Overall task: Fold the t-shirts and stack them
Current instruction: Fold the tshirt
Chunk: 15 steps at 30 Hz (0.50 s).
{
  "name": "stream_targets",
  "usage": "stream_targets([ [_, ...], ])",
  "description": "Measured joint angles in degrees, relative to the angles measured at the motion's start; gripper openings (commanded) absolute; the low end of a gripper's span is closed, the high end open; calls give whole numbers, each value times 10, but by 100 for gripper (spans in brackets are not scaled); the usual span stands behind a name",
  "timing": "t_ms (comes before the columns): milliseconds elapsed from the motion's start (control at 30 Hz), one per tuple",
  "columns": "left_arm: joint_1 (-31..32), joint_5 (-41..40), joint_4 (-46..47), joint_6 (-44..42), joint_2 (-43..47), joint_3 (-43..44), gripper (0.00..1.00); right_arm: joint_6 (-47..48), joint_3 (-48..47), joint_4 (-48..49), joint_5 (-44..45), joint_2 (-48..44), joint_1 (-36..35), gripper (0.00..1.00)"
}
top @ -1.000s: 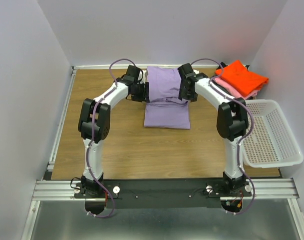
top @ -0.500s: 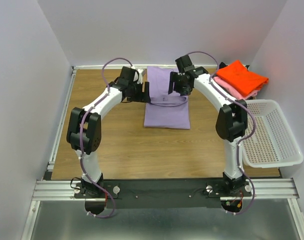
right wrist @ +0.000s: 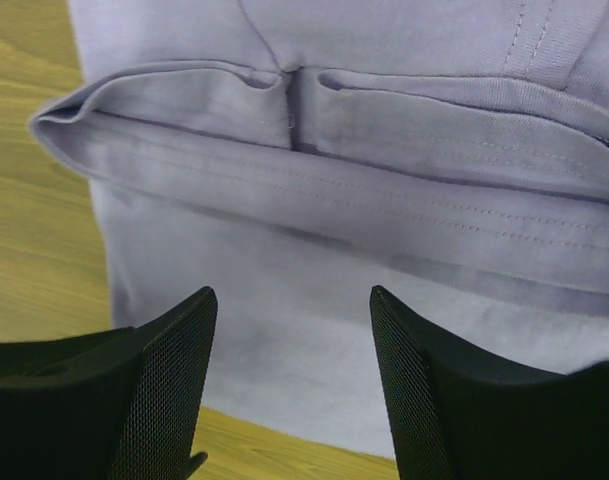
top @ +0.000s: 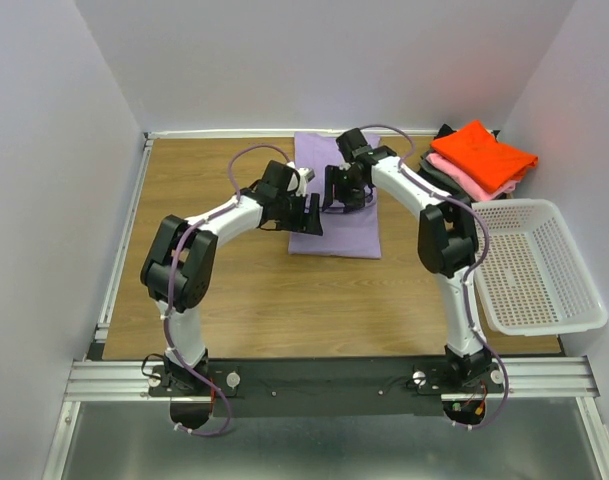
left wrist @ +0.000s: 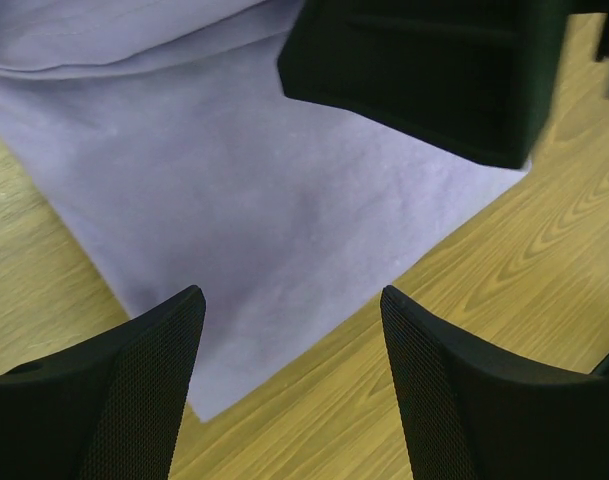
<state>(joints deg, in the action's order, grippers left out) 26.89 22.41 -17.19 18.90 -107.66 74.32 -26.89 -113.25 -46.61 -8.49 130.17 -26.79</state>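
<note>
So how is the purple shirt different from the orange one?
The purple shirt lies alone in the middle of the table; the orange shirt sits on a pink shirt in the far right corner. The purple shirt looks longer; the orange shirt looks smaller and squarer. Both are folded, and neither is held.

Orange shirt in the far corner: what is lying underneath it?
A folded pink shirt lies directly under the orange shirt, with its edge showing. A dark shirt peeks out beneath that. Whether anything else lies under the pile cannot be seen, because the orange shirt covers it.
</note>
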Motion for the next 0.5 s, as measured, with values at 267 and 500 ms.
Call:
stream_targets([
  [267,8,15,21,5,-5,-21,78,1,-5,-5,2,40,1,69],
  [500,9,19,28,-5,-23,-35,78,2,-30,-20,41,51,3,70],
])
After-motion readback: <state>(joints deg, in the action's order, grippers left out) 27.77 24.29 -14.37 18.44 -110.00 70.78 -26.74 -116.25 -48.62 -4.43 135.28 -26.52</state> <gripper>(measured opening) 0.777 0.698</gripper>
